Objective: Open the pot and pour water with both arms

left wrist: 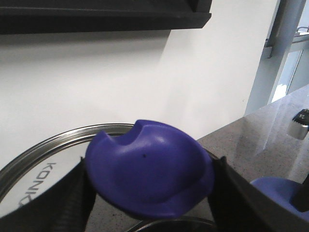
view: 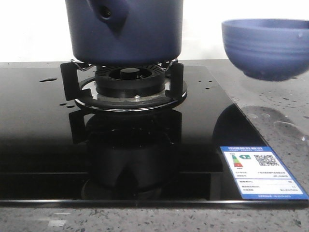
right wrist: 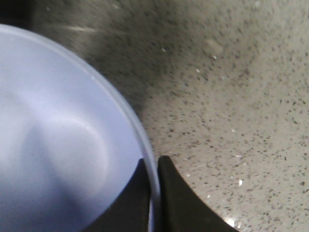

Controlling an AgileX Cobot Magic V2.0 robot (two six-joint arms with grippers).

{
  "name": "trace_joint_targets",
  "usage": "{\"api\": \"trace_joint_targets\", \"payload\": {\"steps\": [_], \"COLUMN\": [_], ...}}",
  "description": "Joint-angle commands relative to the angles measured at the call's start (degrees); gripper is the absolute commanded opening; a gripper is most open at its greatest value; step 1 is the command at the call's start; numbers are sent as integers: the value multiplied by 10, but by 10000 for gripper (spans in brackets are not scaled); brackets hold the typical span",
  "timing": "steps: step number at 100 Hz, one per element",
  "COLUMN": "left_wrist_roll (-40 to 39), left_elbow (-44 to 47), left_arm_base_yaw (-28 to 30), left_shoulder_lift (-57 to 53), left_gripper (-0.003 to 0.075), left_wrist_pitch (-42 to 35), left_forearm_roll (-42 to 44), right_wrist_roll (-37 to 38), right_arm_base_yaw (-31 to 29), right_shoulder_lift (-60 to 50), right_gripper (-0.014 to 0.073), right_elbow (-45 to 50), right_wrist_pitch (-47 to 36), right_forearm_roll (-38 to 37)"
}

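- Nearest you in the front view, the energy label point(view: 263, 172) sits at the hob's point(view: 43, 145) front right corner; it plays no part in the job.
- Your pot point(view: 140, 36) stands on the burner point(view: 129, 84) at the hob's back centre, its handle socket point(view: 107, 12) turned toward you, so it is steady while the lid comes off.
- Your left gripper point(left wrist: 149, 193) is clamped on the lid knob point(left wrist: 149, 169), a dark finger pressing either flank; I judge this hold is there to lift the lid point(left wrist: 43, 169) off and keep it clear of the pot mouth.
- Whether the lid is already free of the pot, you cannot tell: the front view cuts off the pot's top.
- Your right gripper point(right wrist: 154, 193) pinches the bowl point(right wrist: 58, 145) by its rim, one finger inside and one outside, with no gap showing. A rim pinch leaves the inside open to take water.
- You have the bowl raised off the counter point(view: 285, 125), beyond the hob's right edge; I judge it waits there until the pot is open.
- Water shows only as drops: a few on the hob's back left, and a glossy puddle point(view: 285, 129) on the counter under the bowl.
- Mind that wet patch, since the rim pinch could slip if the bowl gets heavier.
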Motion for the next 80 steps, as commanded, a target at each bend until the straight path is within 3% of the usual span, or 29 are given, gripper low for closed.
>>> {"api": "trace_joint_targets", "payload": {"steps": [1,45,54,69,80], "left_wrist_roll": [-1,-1,-1,-1,-1], "left_elbow": [-24,-24,-24,-24,-22], "left_arm_base_yaw": [-6,-6,-6,-6,-6], "left_shoulder_lift": [-22,-22,-22,-21,-16], "left_gripper": [384,384,384,384,384], "left_wrist_pitch": [6,5,6,22,54], "left_forearm_roll": [-31,-30,-29,-28,-25], "right_wrist_roll": [0,-4,-10,-10,-10], "right_arm_base_yaw": [-4,-4,-5,-16,-22], "right_shoulder_lift": [-17,4,-2,-23,-53], "right_gripper": [-55,-46,52,353,405], "right_elbow": [0,6,6,6,6], "right_wrist_pitch": [-33,-34,-32,-32,-38], "right_forearm_roll": [-10,-24,-27,-25,-20]}}
